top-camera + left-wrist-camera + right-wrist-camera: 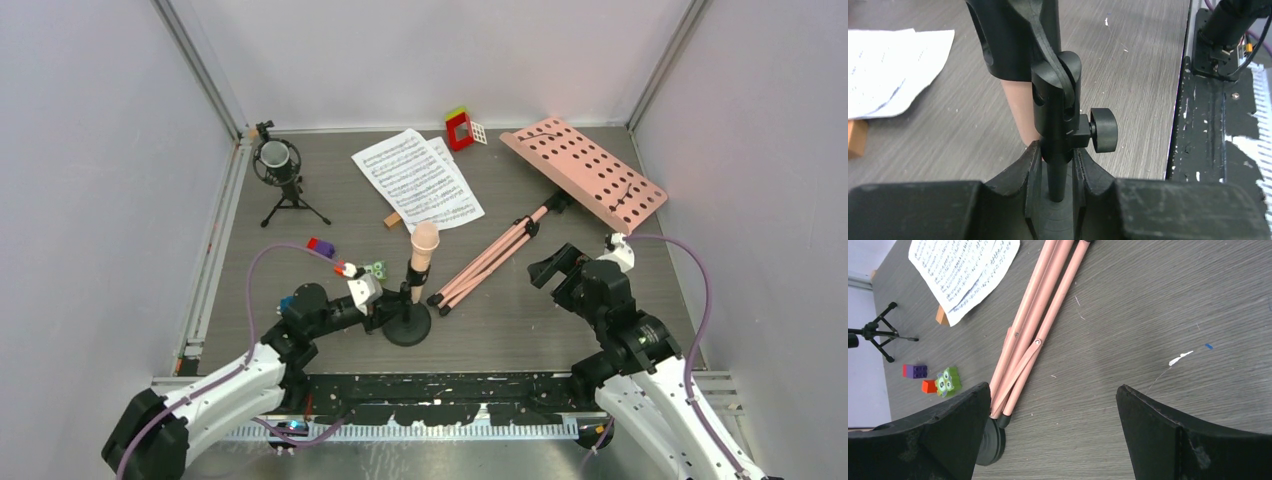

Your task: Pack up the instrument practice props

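Left pincer (1056,167): pinching the black stand pole (1057,125) low down, just under its clamp knob; one finger on each side of the pole.
Right pincer (1052,395): spread wide, holding nothing, hanging above bare worktop (520,320) just right of the folded tripod legs (1030,335).
Microphone (424,243): beige-pink, upright in its clip on the pole. Its round base (407,325) sits flat on the worktop, near front centre.
Music stand (560,200): pink, lying on its side. The perforated desk (590,172) is at back right, tilted. The legs are closed together and run diagonally toward the round base, feet just beside it.
Sheet-music pages (418,180): white, overlapping, flat at back centre, one corner over a small wooden block (393,219).
Second mic (278,163): black, on a small tripod, back left.
Toy blocks: red-yellow one (459,128) behind the pages; purple-blue one (320,246) and a red-green cluster (360,269) near the left arm.
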